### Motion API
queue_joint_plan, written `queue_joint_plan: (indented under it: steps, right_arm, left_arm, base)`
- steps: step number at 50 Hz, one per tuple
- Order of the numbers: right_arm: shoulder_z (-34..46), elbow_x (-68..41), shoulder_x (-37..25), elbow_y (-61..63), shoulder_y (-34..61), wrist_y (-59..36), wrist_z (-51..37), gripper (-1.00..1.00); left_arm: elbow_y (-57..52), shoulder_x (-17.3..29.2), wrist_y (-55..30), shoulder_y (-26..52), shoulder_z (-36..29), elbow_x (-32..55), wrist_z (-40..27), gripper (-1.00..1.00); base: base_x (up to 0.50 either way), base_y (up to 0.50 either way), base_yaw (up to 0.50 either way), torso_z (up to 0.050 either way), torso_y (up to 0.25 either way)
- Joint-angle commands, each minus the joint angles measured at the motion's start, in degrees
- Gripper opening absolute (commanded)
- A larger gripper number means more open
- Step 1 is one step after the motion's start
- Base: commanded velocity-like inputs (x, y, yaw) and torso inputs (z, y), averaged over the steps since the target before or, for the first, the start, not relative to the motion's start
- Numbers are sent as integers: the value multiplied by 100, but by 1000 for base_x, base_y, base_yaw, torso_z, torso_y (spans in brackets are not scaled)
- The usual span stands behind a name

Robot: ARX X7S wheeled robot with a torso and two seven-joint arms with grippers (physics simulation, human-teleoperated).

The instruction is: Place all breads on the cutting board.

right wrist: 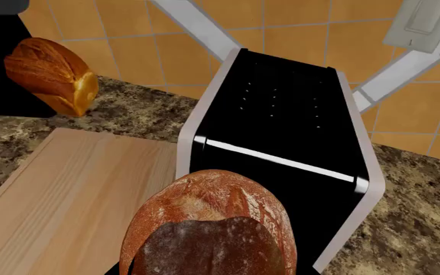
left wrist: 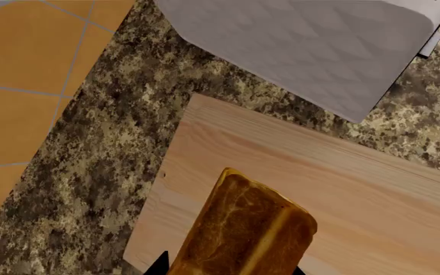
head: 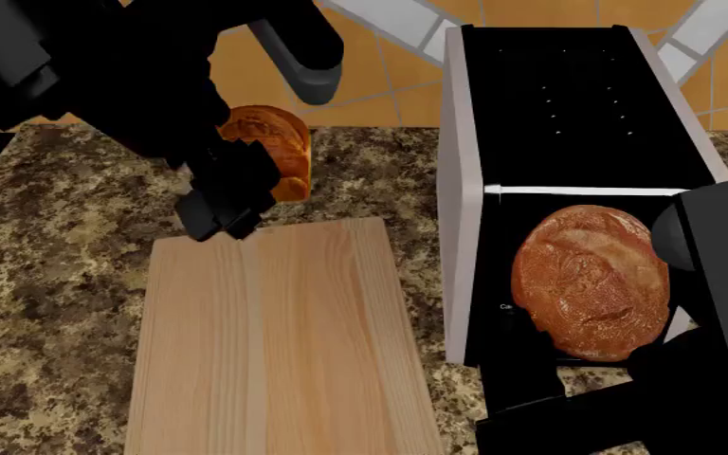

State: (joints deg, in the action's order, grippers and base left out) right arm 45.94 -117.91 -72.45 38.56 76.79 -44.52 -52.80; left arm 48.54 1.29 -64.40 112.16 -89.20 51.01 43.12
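Note:
The golden-orange loaf hangs in the air just beyond the far end of the pale wooden cutting board, with my left gripper shut on it. The left wrist view shows the loaf between two black fingertips, over a corner of the board. The round reddish-brown boule is held over the near end of the black toaster, right of the board, with my right gripper shut on it. The boule fills the lower part of the right wrist view and hides the fingers.
A black toaster with grey sides stands right beside the board's right edge. The speckled granite counter lies around the board. An orange tiled wall stands behind.

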Motion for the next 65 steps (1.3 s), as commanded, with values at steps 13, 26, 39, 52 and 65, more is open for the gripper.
queue_joint_plan:
  steps: [13, 26, 39, 52, 65]
  right_arm:
    - [-46, 362, -58, 101, -313, 156, 253, -100]
    - [-53, 396, -157, 121, -406, 193, 295, -100]
    - [-10, 412, 122, -43, -318, 73, 260, -100]
    - [246, -225, 1026, -456, 662, -682, -467, -100]
    - [820, -565, 2162, -1588, 1603, -1626, -477, -100]
  left_arm:
    - [221, -128, 257, -797, 175, -149, -174, -100]
    - [118, -128, 95, -989, 134, -731, -70, 100]
    - [-1009, 441, -500, -366, 808, -268, -306, 100]
    - [-3370, 2202, -2098, -12, 3081, 1395, -2566, 100]
    - [-4033, 3134, -2276, -765, 4991, 3084, -5059, 100]
  base:
    - [0, 0, 0, 1, 1]
    - [0, 0, 0, 0, 1]
    - [0, 0, 0, 1, 0]
    - [0, 0, 0, 0, 0]
    - [0, 0, 0, 0, 0]
